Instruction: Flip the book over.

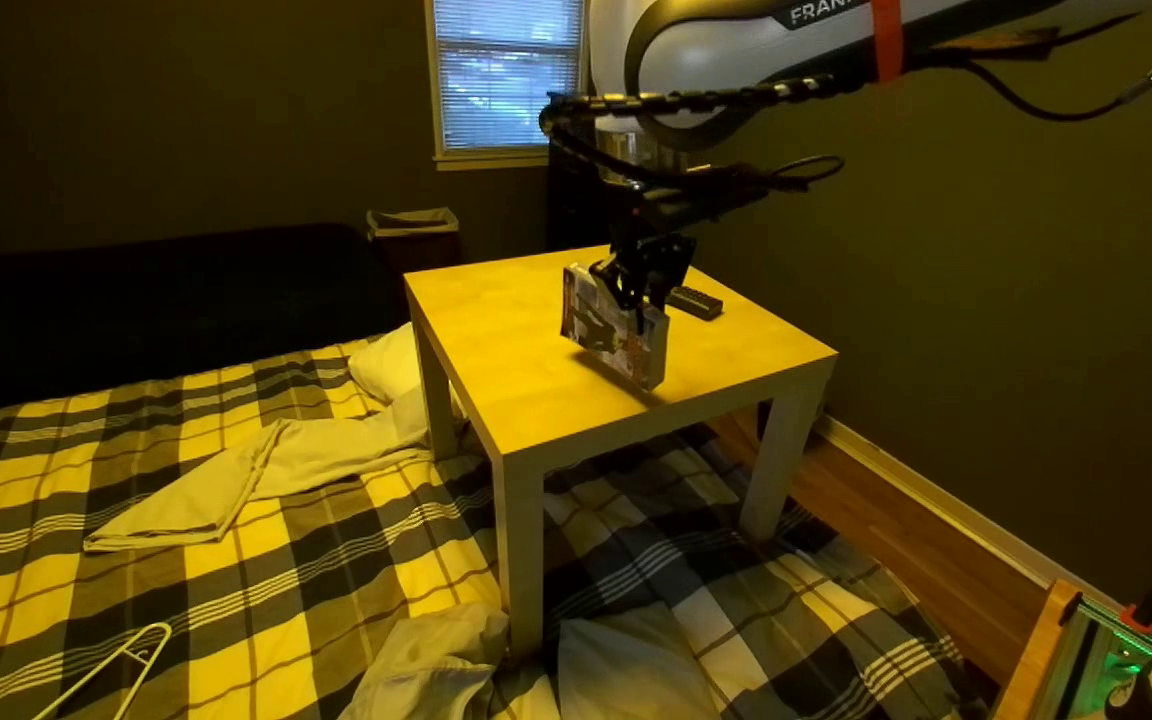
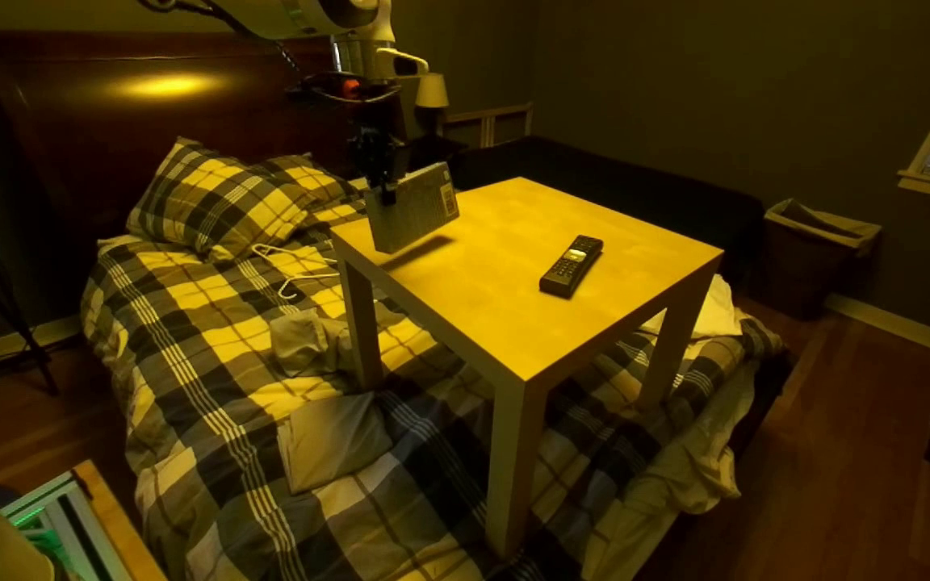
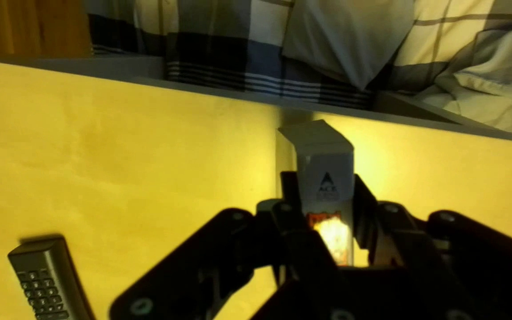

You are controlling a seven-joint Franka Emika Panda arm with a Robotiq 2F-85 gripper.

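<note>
The book shows in both exterior views, standing on edge just above the tabletop, with its shadow below. One broad face [image 1: 608, 335] has dark figures and marks. The opposite face [image 2: 421, 211] is pale grey with a white label near one end. In the wrist view the book's narrow edge [image 3: 326, 162] points up at the camera, with dark "ACE" lettering and a red-orange patch. My gripper [image 1: 639, 308] is shut on the book from above, one finger on each broad face. In the wrist view the gripper's fingers [image 3: 326, 191] flank the narrow edge. The fingers hide part of each face.
A black remote control [image 2: 571, 266] lies on the light square table [image 2: 513, 339]; it also shows in the wrist view [image 3: 45, 280]. The book is near one table edge. The table stands on a bed with a plaid cover [image 1: 236, 420] and loose grey cloths.
</note>
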